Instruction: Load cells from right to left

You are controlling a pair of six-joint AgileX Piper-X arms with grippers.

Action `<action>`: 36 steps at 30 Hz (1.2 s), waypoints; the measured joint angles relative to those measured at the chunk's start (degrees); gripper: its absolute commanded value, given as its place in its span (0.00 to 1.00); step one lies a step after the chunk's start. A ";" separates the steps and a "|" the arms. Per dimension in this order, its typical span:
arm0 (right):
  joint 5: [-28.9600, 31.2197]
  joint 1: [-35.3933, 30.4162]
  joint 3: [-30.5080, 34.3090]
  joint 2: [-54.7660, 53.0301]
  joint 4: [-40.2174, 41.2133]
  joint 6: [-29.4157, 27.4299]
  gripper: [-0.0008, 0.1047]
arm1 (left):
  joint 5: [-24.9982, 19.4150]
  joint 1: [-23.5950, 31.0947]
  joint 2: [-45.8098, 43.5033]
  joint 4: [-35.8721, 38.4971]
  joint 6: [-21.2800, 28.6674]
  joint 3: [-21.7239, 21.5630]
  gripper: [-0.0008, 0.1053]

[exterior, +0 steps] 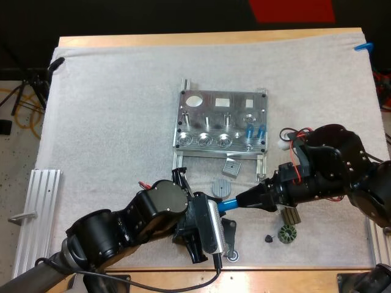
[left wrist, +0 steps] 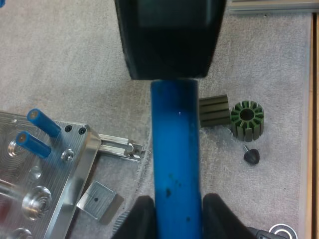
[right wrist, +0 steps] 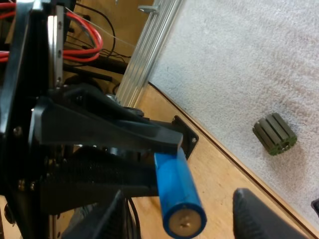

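Aluminium rail (exterior: pixel 36 213) (at mat (exterior: pixel 110 110) edge)

Wooden surface (exterior: pixel 201 36), white mat (exterior: pixel 110 110) laid over. Ribbed aluminium rail (exterior: pixel 36 213) at left edge. Speckled floor (exterior: pixel 13 165) alongside, yellow cables (exterior: pixel 18 101). Darkness beyond far side.

High camera looking forward and down over mat (exterior: pixel 122 110), both wrist cameras close on blue cylinder (left wrist: pixel 177 164)
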 measured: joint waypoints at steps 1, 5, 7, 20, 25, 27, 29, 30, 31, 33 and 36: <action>0.00 0.00 0.00 -0.05 0.00 0.00 0.47 | 0.00 0.00 0.00 0.00 0.00 0.00 0.11; 0.00 0.00 0.00 -0.05 0.00 0.65 0.47 | 0.00 0.00 0.00 0.00 0.00 0.00 0.11; 0.00 0.00 0.00 -0.05 0.00 0.89 0.47 | 0.00 0.00 0.00 0.00 0.00 0.00 0.11; 0.00 0.00 0.00 -0.05 -0.40 1.54 0.47 | 0.12 0.00 0.00 -2.46 0.00 1.44 0.11; 0.19 0.00 0.00 -0.05 -0.40 2.27 0.47 | 0.12 0.00 0.00 -2.94 0.00 1.53 0.11; 0.18 0.00 0.00 -0.05 -0.40 2.30 0.47 | 0.12 0.00 0.00 -3.27 0.00 1.53 0.11; 0.18 0.00 0.00 -0.05 -0.40 2.30 0.47 | 0.12 0.00 0.11 -4.35 0.00 1.53 0.11; 0.18 0.00 0.00 -0.05 -0.40 2.30 0.47 | 0.12 0.00 0.11 -4.59 0.00 1.53 0.11; 0.18 0.00 0.00 -0.05 -0.40 2.44 0.47 | 0.12 0.00 0.11 -5.11 0.00 1.53 0.11; 0.18 0.00 0.00 -0.05 -0.40 2.45 0.47 | 0.22 0.00 0.11 -5.91 0.00 1.53 0.11; 0.18 0.00 0.00 -0.05 -0.40 2.45 0.47 | 0.22 0.00 0.11 -6.30 0.00 1.53 0.11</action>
